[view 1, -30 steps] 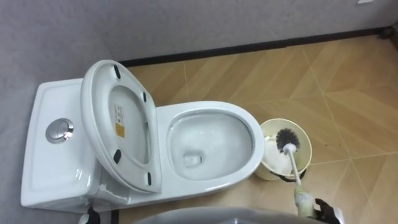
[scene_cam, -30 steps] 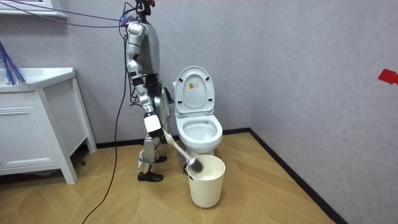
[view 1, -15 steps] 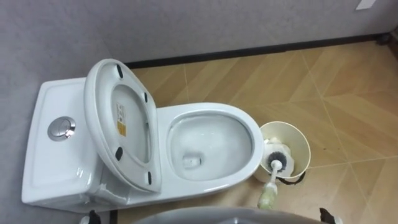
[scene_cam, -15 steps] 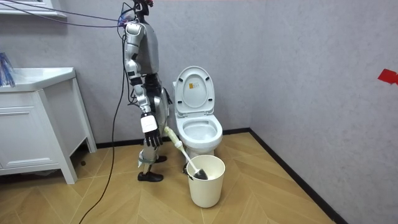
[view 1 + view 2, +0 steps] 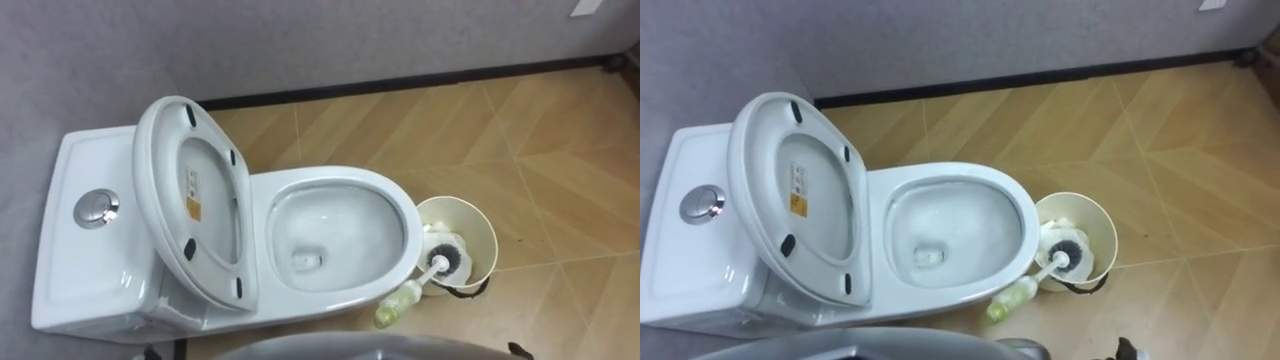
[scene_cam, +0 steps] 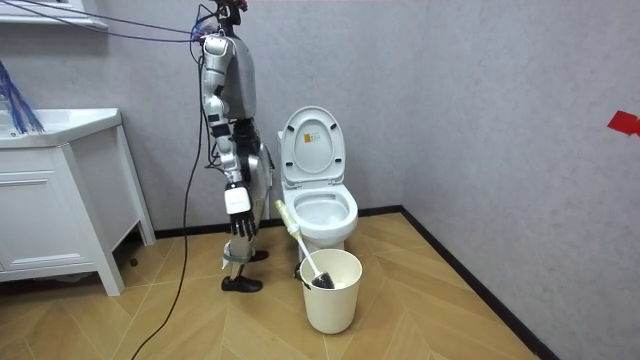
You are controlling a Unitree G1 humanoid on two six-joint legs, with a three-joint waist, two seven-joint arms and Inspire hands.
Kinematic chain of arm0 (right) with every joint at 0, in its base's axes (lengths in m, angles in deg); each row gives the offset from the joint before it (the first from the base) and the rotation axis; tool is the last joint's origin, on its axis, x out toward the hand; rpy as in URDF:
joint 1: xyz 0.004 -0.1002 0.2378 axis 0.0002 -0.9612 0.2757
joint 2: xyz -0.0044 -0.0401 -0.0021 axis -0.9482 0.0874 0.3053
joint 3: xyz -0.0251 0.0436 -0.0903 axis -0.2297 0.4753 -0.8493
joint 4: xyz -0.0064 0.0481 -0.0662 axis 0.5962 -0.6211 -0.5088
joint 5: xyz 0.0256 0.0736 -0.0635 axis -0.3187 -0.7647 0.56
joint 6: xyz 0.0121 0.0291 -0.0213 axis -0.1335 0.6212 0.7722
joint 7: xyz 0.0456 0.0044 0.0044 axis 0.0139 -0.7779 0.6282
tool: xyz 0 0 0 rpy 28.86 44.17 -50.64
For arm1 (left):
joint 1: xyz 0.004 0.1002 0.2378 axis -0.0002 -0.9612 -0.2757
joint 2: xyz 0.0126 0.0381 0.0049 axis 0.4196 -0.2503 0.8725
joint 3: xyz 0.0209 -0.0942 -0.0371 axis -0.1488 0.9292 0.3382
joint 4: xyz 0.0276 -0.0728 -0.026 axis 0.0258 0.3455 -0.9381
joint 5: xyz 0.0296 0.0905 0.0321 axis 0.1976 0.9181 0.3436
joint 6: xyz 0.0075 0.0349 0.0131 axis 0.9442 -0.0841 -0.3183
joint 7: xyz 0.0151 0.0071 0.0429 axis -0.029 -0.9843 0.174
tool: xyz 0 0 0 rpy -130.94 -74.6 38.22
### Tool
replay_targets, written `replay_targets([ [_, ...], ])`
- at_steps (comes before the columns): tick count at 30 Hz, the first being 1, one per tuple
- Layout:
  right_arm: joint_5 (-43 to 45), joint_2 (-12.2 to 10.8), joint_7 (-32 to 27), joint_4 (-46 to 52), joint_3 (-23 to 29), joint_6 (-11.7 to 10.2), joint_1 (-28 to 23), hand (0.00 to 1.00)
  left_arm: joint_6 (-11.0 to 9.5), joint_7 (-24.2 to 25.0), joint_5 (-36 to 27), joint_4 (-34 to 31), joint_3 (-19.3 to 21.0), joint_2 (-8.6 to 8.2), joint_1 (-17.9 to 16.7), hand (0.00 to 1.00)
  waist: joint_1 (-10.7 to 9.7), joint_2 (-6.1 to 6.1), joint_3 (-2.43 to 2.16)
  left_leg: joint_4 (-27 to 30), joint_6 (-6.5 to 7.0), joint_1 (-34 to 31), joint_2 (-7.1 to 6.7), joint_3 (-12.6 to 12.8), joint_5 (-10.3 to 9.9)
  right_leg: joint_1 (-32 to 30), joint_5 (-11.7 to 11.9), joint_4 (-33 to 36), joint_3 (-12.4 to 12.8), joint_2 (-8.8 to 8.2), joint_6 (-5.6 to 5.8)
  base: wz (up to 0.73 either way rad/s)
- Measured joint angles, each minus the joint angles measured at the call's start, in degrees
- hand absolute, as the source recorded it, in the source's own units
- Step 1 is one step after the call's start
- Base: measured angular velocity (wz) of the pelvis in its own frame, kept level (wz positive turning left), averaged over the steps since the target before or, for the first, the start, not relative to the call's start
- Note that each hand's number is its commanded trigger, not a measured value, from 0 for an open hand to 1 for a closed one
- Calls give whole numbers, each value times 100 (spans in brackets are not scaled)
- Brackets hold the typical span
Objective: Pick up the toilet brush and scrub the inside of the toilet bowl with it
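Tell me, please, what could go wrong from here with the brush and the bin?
1. The brush has its head in the bin, and its handle slants out over the rim towards the toilet. It might slide out or tip the bin.
2. The right hand hangs open at the robot's side, apart from the handle. Reaching down for it could knock the bin.

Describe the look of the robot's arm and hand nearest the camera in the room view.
That is its right arm: a silver-grey shell over the shoulder and upper part, with darker jointed segments below the elbow. The right hand has slim dark fingers and a large white block over most of its back.
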Motion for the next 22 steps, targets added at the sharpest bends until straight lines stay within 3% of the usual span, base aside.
replay_targets([
  [10,-10,22,1117,-536,-189,721,-1,0,310,372,16,1,120,-1,-66,0,13,-39,-4,0,2,107,0,-20,-1,97,1,22,-15,-12,5,0],
  [18,68,54,1748,-600,-431,1017,108,0,418,582,11,3,130,-8,-36,0,11,-83,-7,15,2,127,4,-21,-1,93,-11,89,-39,-13,-2,0],
  [22,224,57,1893,-595,-465,1045,216,0,427,665,10,9,126,-34,-32,0,19,-107,-6,15,2,129,4,-30,-1,100,-11,91,-57,-13,-2,0],
])
